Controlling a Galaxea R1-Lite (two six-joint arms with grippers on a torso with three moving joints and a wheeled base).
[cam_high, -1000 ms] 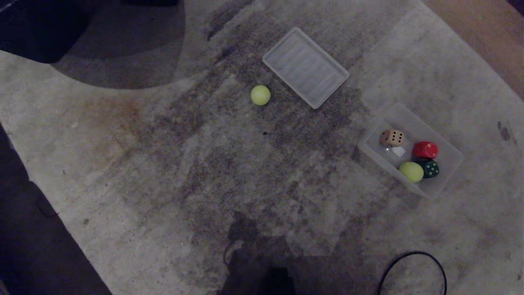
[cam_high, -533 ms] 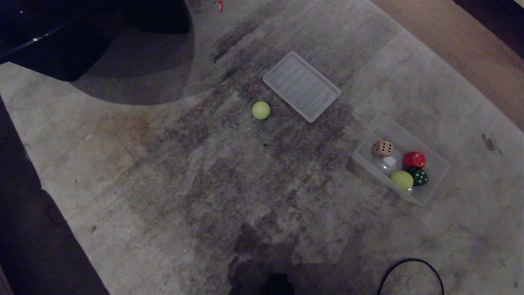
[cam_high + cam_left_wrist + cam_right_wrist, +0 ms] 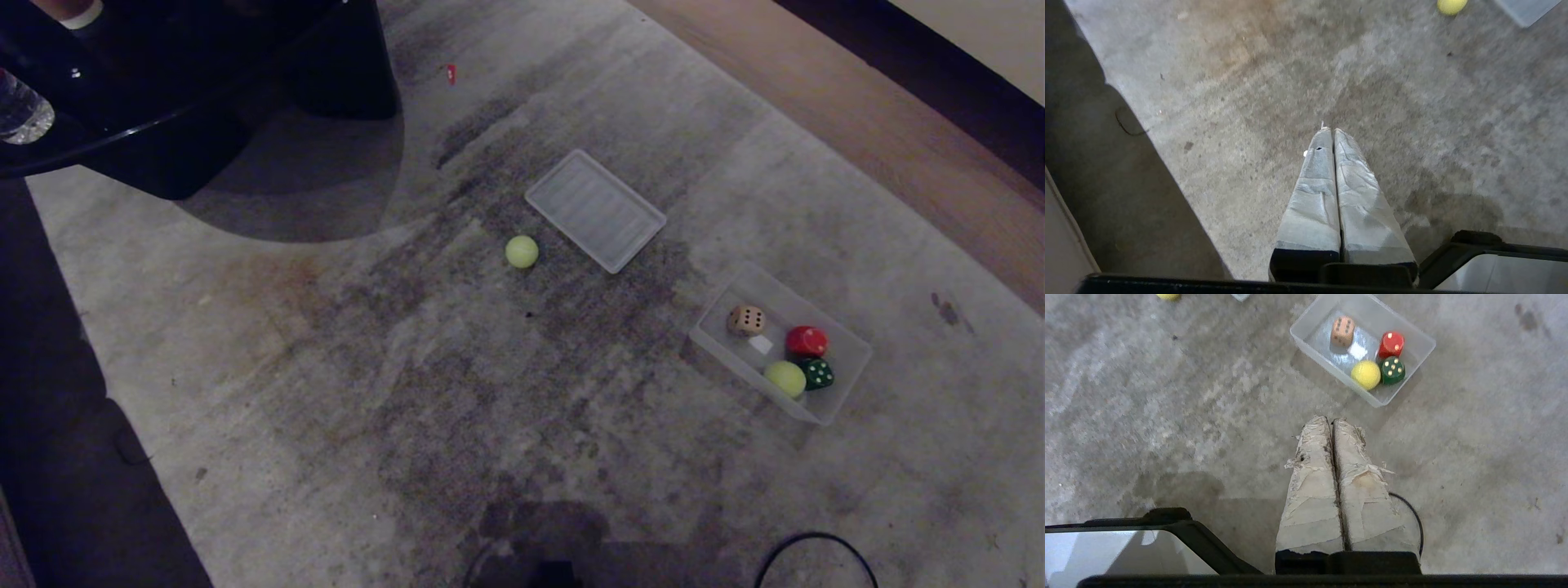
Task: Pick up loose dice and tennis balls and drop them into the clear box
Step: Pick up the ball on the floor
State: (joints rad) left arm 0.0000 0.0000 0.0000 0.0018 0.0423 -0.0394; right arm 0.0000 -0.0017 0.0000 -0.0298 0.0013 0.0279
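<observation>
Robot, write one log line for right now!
left claw shut, empty | right claw shut, empty | tennis ball loose on rug | clear box holds ball, three dice

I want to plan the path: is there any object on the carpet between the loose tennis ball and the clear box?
The lid lies beside the loose tennis ball, off the direct line to the clear box. Only bare carpet shows between them.
</observation>
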